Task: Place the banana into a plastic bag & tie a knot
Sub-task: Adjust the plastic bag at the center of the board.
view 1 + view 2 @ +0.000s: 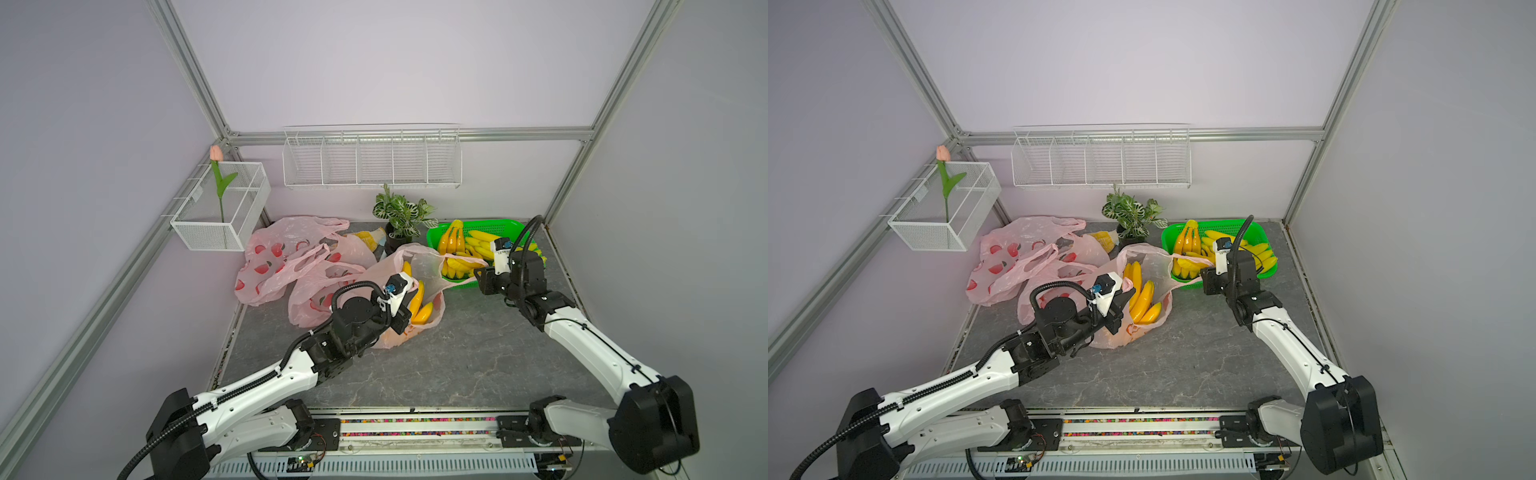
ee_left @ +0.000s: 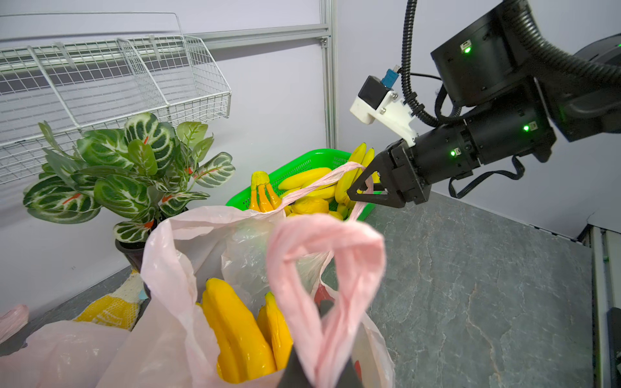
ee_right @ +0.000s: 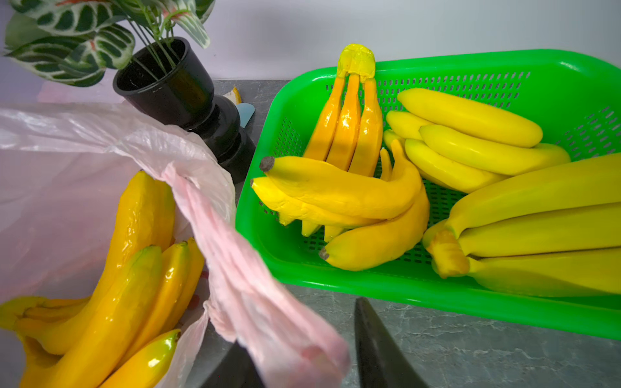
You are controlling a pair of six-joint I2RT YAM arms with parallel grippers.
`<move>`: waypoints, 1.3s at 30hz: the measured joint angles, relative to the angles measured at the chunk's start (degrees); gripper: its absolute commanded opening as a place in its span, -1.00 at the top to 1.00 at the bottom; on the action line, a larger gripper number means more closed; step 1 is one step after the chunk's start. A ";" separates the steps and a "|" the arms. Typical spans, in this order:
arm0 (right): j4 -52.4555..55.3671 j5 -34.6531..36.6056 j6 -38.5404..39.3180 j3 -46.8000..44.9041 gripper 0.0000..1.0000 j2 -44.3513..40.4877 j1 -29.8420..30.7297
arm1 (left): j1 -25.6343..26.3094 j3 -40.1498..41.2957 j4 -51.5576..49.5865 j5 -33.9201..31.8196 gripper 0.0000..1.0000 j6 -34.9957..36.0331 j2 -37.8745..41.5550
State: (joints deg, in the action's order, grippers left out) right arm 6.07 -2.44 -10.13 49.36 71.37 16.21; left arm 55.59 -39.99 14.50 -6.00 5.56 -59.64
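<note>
A pink plastic bag (image 1: 390, 336) (image 1: 1121, 332) stands open at mid-table, and a yellow banana bunch (image 1: 417, 299) (image 1: 1142, 301) (image 2: 235, 329) (image 3: 127, 268) lies inside it. My left gripper (image 1: 411, 286) (image 1: 1128, 291) (image 2: 322, 336) is shut on one bag handle (image 2: 322, 235), which loops up from its jaws. My right gripper (image 1: 478, 276) (image 1: 1204, 276) (image 2: 353, 194) (image 3: 302, 329) is at the bag's right side. The other handle (image 3: 242, 268) lies between its fingers, and a gap shows beside one finger.
A green basket (image 1: 515, 226) (image 1: 1258, 226) (image 3: 504, 63) with several banana bunches sits just behind the right gripper. A potted plant (image 1: 401, 212) stands behind the bag. More pink bags (image 1: 282, 257) lie at the left. Wire baskets (image 1: 372, 160) hang on the walls.
</note>
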 measured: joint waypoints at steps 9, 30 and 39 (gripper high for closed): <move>1.97 0.02 0.57 4.92 0.85 -0.87 0.17 | -0.13 0.04 -0.79 -1.25 1.00 -0.70 1.44; 35.47 -1.60 1.49 41.75 0.87 -4.20 10.62 | -4.70 -18.16 -11.91 -13.81 1.00 -8.46 5.51; 34.95 0.04 10.12 38.16 0.87 0.59 20.31 | -6.54 -35.56 -28.55 -3.41 1.00 -9.60 -14.91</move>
State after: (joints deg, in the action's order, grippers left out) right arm 41.01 -2.39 -0.01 87.53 71.96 36.51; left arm 49.06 -75.55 -14.04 -9.41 -4.03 -74.54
